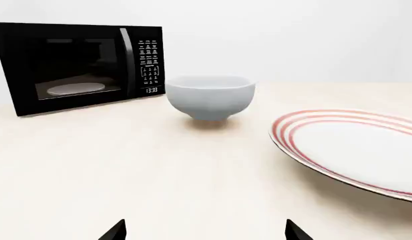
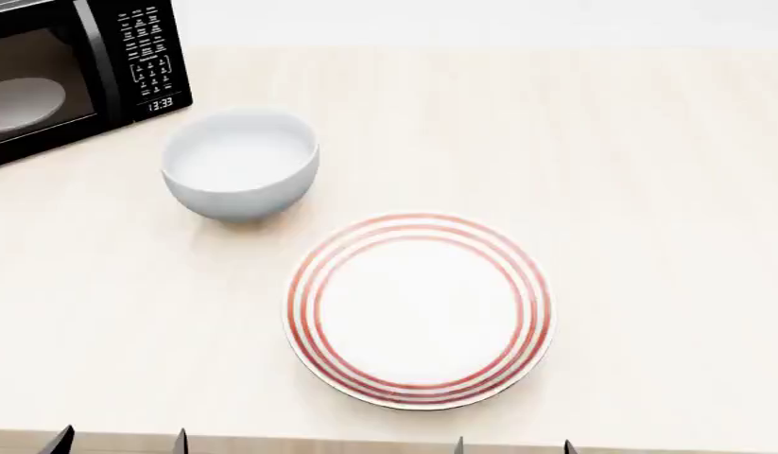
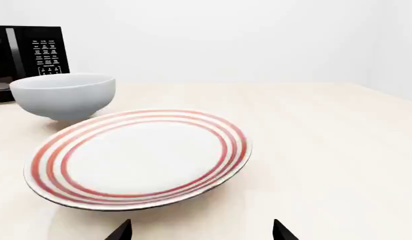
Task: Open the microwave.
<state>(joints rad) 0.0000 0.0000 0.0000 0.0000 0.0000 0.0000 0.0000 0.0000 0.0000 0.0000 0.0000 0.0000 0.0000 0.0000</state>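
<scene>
At the far left corner of the pale surface, the microwave is sitting with its door shut, the vertical handle lying flat between the glass window and the keypad, and the white turntable plate showing through the glass. Just beside it, a grey bowl is standing apart from the door, while a red-ringed plate is lying toward the near edge. Both arms are hanging low at that near edge, well apart from the microwave. The left pincer is pointing toward the microwave with its tips spread wide, holding nothing. The right pincer is likewise gaping wide and empty, facing the plate.
</scene>
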